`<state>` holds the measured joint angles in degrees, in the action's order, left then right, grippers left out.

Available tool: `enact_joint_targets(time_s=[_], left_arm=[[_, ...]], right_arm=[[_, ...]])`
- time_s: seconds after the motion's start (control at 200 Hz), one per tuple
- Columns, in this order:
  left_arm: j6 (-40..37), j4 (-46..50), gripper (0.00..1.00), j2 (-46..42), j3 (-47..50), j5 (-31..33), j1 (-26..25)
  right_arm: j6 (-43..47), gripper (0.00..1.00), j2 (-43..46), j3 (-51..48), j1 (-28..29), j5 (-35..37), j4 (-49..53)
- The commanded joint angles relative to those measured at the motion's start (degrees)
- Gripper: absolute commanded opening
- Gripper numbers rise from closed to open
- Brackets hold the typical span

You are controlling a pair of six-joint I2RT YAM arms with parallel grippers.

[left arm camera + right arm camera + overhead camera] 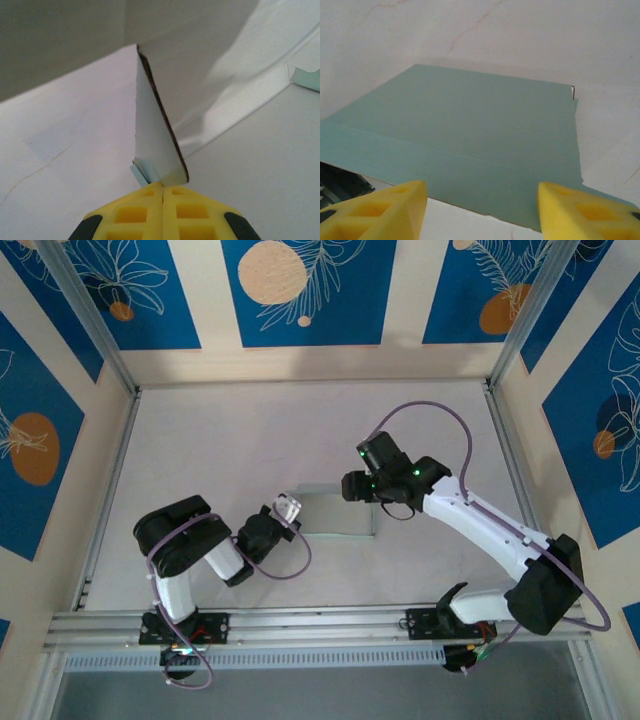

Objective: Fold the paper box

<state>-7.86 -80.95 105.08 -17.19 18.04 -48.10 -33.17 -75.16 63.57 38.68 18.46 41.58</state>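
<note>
two grippers, one sheet. left gripper (162,189): yellow fingers pressed together, pinching a raised white edge of the thin mint-green and white card paper box (340,515), which lies mid-way across the pale table (220,440). right gripper (482,202): yellow fingers spread apart over the green face.

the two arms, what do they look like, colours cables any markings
The left arm and right arm both have white links and bulky black joints. A thin purple cable loops along each. Small green lights glow near the right wrist. The fingers are bright yellow with square cut-outs and black bases; no markings are readable.
</note>
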Motion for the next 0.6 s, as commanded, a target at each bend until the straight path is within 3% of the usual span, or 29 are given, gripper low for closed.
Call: enact_joint_targets(time_s=[0.0, 0.295, 0.42, 0.5, 0.59], left_arm=[[1.1, 0.4, 0.10, -1.1, 0.9, -1.2, -0.9], [3.4, 0.4, 0.33, -8.8, 4.3, -1.1, -1.3], [6.7, 1.7, 0.37, -14.7, 7.4, -1.4, -2.2], [9.2, 8.5, 0.37, -21.6, 8.6, -1.2, -2.9], [12.8, 23.7, 0.35, -32.6, 8.7, -0.5, -3.6]], right_arm=[[0.5, 0.59, -0.5, -2.2, 0.5, 2.7, 0.1], [-0.2, 0.57, -1.1, -5.2, 1.1, 2.9, -1.6], [-0.6, 0.57, -1.5, -5.9, 1.4, 2.6, -2.2], [-0.7, 0.57, -1.7, -6.3, 1.6, 2.6, -2.5], [-0.8, 0.57, -1.8, -7.0, 1.5, 2.5, -2.8]])
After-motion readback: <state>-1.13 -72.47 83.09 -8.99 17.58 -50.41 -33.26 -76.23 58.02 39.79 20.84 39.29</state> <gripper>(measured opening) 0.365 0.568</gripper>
